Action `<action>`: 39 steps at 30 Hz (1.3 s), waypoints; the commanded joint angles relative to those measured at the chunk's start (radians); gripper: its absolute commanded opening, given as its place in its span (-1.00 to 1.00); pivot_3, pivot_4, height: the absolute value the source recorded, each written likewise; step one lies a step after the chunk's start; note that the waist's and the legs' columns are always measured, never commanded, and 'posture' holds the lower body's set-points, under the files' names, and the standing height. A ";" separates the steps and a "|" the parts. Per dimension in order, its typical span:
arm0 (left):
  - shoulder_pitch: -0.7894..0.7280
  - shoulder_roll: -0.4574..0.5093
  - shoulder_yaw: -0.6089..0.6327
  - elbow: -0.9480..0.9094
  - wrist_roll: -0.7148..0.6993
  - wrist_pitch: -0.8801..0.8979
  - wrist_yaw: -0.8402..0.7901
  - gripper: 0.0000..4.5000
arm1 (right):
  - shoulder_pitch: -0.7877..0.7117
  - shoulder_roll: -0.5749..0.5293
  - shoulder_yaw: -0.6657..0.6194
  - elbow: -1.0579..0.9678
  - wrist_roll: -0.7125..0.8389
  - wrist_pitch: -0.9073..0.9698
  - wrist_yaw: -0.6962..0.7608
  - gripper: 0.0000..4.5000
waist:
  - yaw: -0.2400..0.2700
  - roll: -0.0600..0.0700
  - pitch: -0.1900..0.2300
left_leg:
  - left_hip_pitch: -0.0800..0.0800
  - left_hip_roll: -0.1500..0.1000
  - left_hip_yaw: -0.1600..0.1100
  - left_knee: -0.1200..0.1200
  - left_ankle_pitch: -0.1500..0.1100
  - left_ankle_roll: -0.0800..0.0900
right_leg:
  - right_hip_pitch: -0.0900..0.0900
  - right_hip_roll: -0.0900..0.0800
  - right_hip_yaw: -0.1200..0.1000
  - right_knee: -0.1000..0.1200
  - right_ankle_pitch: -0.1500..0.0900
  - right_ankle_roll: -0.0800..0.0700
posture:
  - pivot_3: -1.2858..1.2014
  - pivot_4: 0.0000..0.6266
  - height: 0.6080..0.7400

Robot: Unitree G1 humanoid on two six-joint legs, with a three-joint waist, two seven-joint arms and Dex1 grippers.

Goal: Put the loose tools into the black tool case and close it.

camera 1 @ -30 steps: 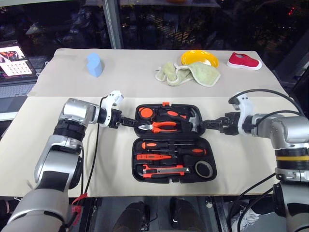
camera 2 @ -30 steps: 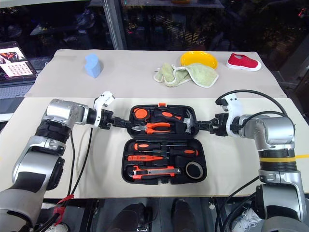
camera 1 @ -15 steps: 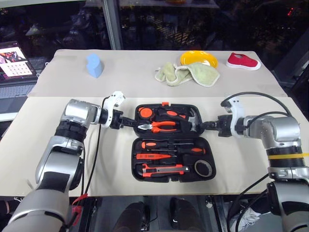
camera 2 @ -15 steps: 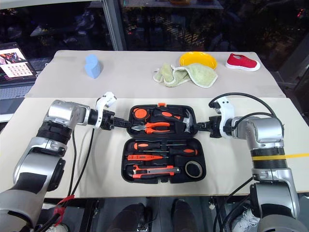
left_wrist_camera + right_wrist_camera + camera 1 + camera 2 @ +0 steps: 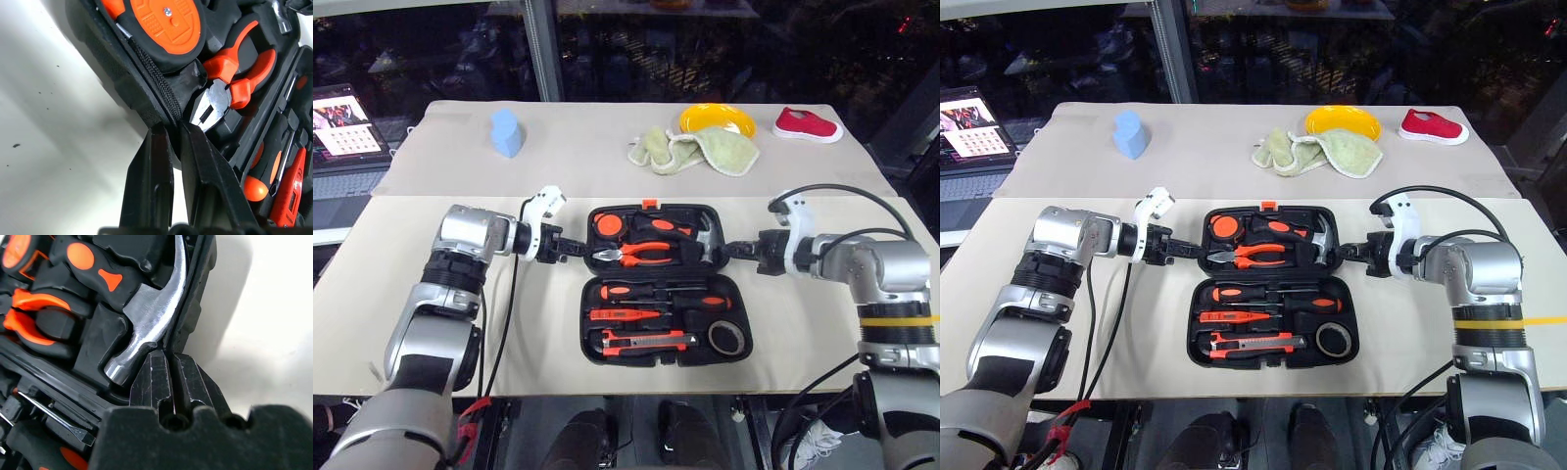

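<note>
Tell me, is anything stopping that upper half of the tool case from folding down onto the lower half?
Nothing visible does. The screwdrivers, utility knife and tape roll lie in their recesses in the black tool case. The left gripper and right gripper are shut on the lid's side rims, one at each end.

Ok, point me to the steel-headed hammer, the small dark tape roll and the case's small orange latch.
steel-headed hammer (image 5: 146, 328), right wrist view, on its polished head.
small dark tape roll (image 5: 726, 339), left eye view, on its black ring.
small orange latch (image 5: 649, 205), left eye view, on the tab at the lid's far edge.
</note>
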 commanded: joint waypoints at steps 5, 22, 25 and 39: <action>-0.018 -0.109 0.152 -0.173 -0.089 -0.189 0.086 -0.99 | 0.016 0.074 -0.087 -0.176 0.004 -0.223 -0.048 -1.00 | 0.003 0.000 0.000 | -0.004 -0.001 0.000 0.000 0.001 0.000 | -0.005 0.000 0.000 0.002 0.000 0.000 | 0.03 -0.52 1.00; 0.383 -0.203 0.120 -0.499 0.075 -0.677 0.329 -0.99 | 0.382 0.202 -0.017 -0.227 -0.313 -0.893 -0.187 -1.00 | 0.003 0.000 0.000 | 0.011 -0.005 -0.001 -0.004 0.000 -0.013 | 0.008 0.003 -0.002 -0.001 -0.001 0.001 | 0.03 -0.52 1.00; 0.422 -0.199 0.110 -0.481 0.128 -0.820 0.374 -0.99 | 0.411 0.186 -0.015 -0.225 -0.372 -0.998 -0.214 -1.00 | 0.002 0.000 0.000 | 0.015 -0.005 -0.001 -0.004 -0.001 -0.013 | 0.011 0.001 0.000 0.000 0.000 0.001 | 0.03 -0.52 1.00; 0.569 -0.176 0.106 -0.349 0.280 -1.296 0.572 -0.99 | 0.623 0.082 0.037 -0.250 -0.713 -1.500 -0.368 -1.00 | 0.000 0.000 0.000 | 0.016 -0.005 0.000 -0.006 0.000 -0.013 | 0.010 0.001 0.000 0.002 -0.001 0.000 | 0.03 -0.52 1.00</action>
